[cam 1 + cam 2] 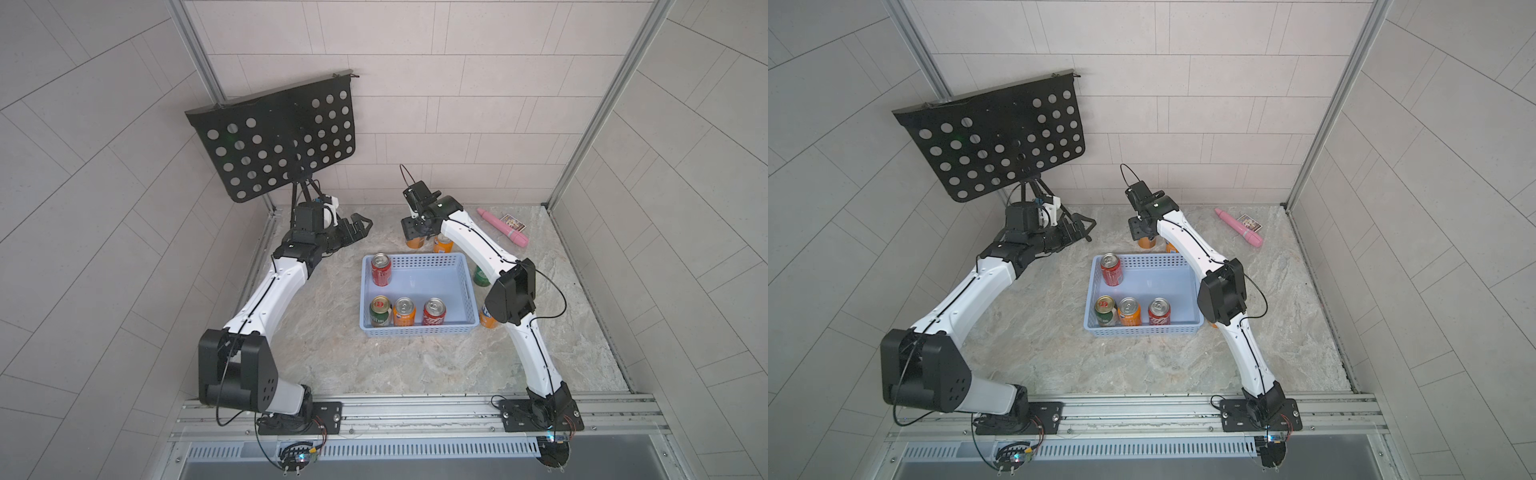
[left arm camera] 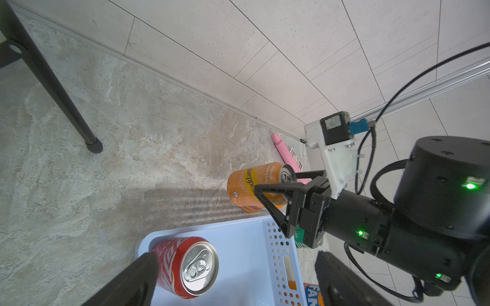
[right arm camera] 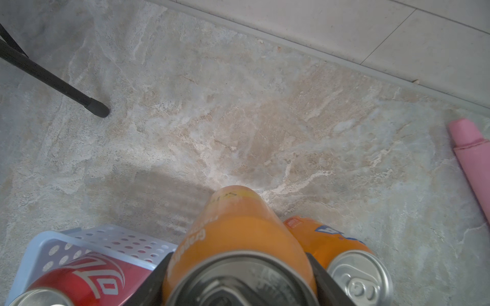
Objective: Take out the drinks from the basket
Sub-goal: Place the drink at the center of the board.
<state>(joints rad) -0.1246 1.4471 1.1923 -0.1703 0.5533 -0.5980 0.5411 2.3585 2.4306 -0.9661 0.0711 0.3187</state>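
The right fingers (image 2: 278, 187) clamp an orange Schweppes can (image 2: 246, 182) by its sides, upright, just beyond the basket's (image 1: 419, 331) far wall beside a Fanta can (image 1: 442, 245), seemingly to stand it on the bench (image 1: 332, 353). The left fingers (image 2: 127, 280) gape empty near the red corner can (image 1: 381, 270), one of four left inside.

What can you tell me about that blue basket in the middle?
The basket is a shallow, rectangular, light-blue plastic tray with perforated walls and a handle slot. It sits flat on the marbled table. Four upright cans stand inside: the far red can in a far corner, and the green can, orange can and near red can along its near wall.
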